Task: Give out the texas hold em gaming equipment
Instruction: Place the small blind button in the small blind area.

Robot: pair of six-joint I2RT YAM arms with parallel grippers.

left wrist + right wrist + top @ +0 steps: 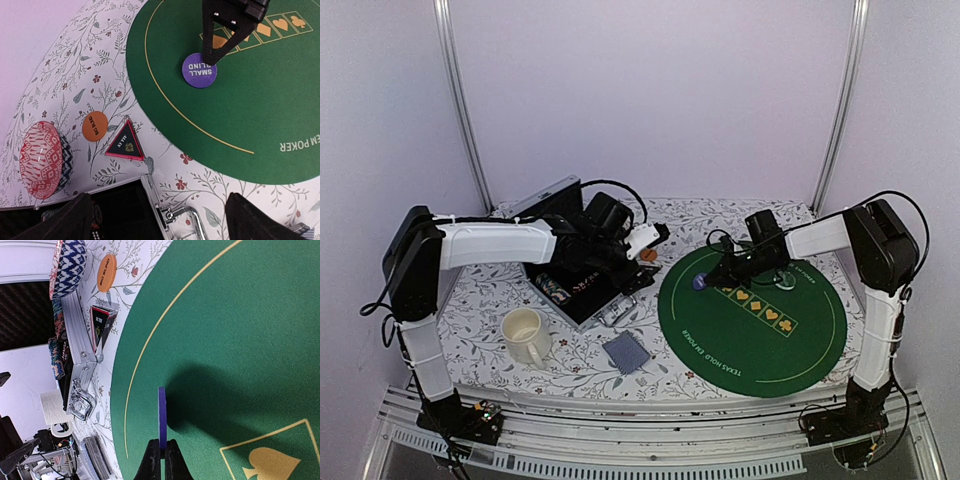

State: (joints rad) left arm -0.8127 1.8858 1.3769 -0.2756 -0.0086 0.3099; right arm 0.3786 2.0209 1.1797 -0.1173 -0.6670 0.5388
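My right gripper (162,444) is shut on a purple disc (162,412) marked SMALL BLIND (200,70), holding it on edge over the left part of the green poker mat (760,335). My left gripper (160,222) is open and empty, hovering over the corner of the open case (150,190). An orange disc (95,126) and a black-red triangle marker (125,142) lie on the flowered cloth just beyond it. Striped poker chips (57,355) sit in the case. Grey-blue-backed cards (625,352) lie near the front edge.
A cream mug (525,335) stands at the front left. A pink striped round object (41,159) lies left of the orange disc. The case's metal latch (182,215) juts toward the mat. White walls and metal posts close in the back and sides.
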